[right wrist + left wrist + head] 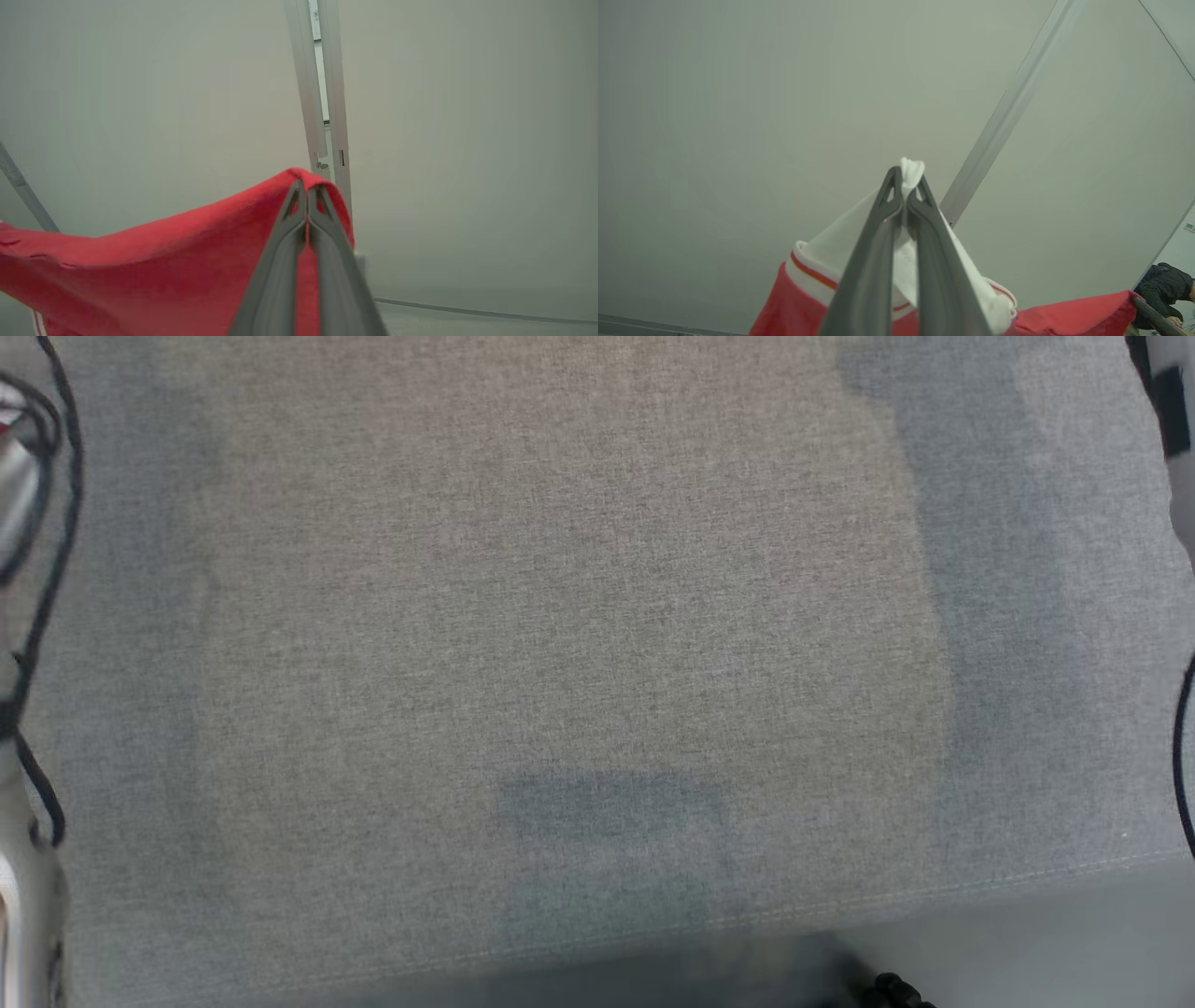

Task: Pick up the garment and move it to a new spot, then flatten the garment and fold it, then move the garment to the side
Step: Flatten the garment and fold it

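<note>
The garment [803, 298] is red with white trim and thin red stripes, and it hangs in the air between my two grippers. My left gripper [906, 186] is shut on a bunched white part of it, a tuft of white cloth poking out past the fingertips. My right gripper [307, 193] is shut on a red edge of the garment [163, 261], which drapes away to the left in the right wrist view. Both wrist views point at a pale wall. In the head view, pale forearms with black cables show at the left edge [19, 485] and right edge [1172, 401].
A grey fabric surface [579, 644] spreads below the head camera, its front seam [840, 901] near the bottom with floor beyond. A metal frame post [322, 93] stands against the wall. A person in dark clothing [1164, 289] is at the far right of the left wrist view.
</note>
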{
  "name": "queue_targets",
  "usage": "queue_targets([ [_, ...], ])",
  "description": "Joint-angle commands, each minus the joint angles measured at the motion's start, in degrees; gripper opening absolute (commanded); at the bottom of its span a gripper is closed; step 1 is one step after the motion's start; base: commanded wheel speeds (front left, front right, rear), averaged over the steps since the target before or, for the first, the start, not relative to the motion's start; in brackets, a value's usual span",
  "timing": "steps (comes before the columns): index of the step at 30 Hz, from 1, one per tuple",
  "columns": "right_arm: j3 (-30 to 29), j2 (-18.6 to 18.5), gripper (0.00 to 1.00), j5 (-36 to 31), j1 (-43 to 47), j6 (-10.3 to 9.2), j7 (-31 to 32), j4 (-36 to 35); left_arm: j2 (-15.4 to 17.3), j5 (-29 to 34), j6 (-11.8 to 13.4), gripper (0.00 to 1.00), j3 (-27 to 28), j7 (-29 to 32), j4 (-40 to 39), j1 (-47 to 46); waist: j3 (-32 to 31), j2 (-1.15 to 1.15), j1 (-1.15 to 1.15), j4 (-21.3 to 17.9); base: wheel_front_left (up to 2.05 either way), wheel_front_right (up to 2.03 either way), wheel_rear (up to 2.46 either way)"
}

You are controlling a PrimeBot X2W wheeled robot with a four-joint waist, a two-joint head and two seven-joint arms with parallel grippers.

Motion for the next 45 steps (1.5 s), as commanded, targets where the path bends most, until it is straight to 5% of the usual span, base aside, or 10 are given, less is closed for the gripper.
queue_targets([
  [1, 1.55, -1.24, 0.00, 1.59, 3.09, 0.00, 1.65, -1.68, 0.33, -0.93, -0.11, 0.00, 0.11, 0.16, -1.02, 3.57, -2.32, 0.00, 0.00, 1.31, 0.00, 0.00, 0.00],
  [10, 5.11, -14.61, 0.00, 10.50, 24.44, -0.01, 19.30, -18.16, -0.44, -4.76, 4.36, 0.00, 0.54, 1.68, -15.26, 31.73, -11.01, 0.00, 0.00, 3.24, 0.00, 0.00, 0.00],
  [15, 1.02, -16.20, 0.00, 9.87, 37.13, -0.01, 28.13, -23.23, -2.93, -5.64, 7.15, 0.00, -0.17, 0.28, -21.10, 45.37, -14.87, 0.00, 0.00, 3.35, 0.00, 0.00, 0.00],
  [23, -9.29, -13.19, 0.00, 2.92, 53.80, -0.03, 41.35, -28.62, -5.32, -5.54, 9.82, 0.00, -3.10, -0.53, -24.76, 59.52, -19.53, 0.00, 0.00, 3.41, 0.00, 0.00, 0.00],
  [32, -18.49, -5.16, 0.00, -3.38, 66.70, -0.03, 50.95, -35.19, -5.91, -3.24, 11.96, 0.00, -5.48, -1.93, -23.40, 67.55, -23.29, 0.00, 0.00, 3.57, 0.00, 0.00, 0.00],
  [45, -25.42, 1.83, 0.00, -8.13, 76.92, -0.03, 54.59, -40.77, -5.64, -3.36, 15.27, 0.00, -8.13, 0.39, -25.42, 77.35, -26.31, 0.00, 0.00, 4.30, 0.00, 0.00, 0.00],
])
